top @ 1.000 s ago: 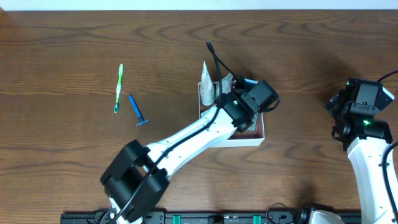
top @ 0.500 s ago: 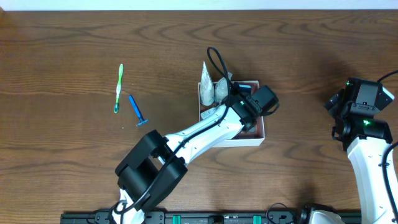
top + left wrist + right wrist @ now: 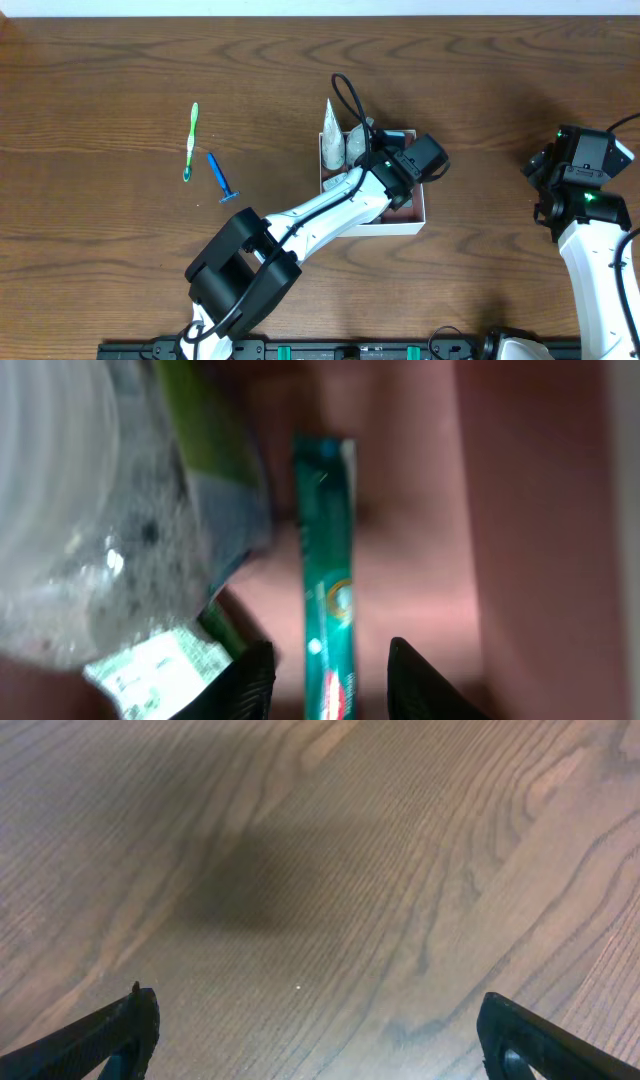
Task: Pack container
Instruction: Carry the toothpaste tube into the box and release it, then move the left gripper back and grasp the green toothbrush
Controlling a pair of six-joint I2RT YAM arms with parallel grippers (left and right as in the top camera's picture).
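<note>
The container (image 3: pixel 396 227), a shallow white-walled box with a pink-brown inside (image 3: pixel 420 510), sits mid-table. My left gripper (image 3: pixel 396 148) (image 3: pixel 330 678) reaches down into it. Its fingers are open on either side of a green toothpaste tube (image 3: pixel 326 570) that lies flat on the box floor, with a gap on both sides. A clear plastic pouch (image 3: pixel 335 143) (image 3: pixel 90 530) leans in the box's far left corner. A green toothbrush (image 3: pixel 191 141) and a blue razor (image 3: pixel 221 178) lie on the table to the left. My right gripper (image 3: pixel 550 175) (image 3: pixel 320 1032) is open and empty above bare wood.
The left arm (image 3: pixel 300 215) stretches from the front edge diagonally over the box and hides most of its inside. The table (image 3: pixel 120 250) is dark wood. The right arm (image 3: pixel 595 250) stands at the right side.
The left arm's elbow has swung right and forward, and the wrist has settled a little deeper over the box. The right arm has not moved.
</note>
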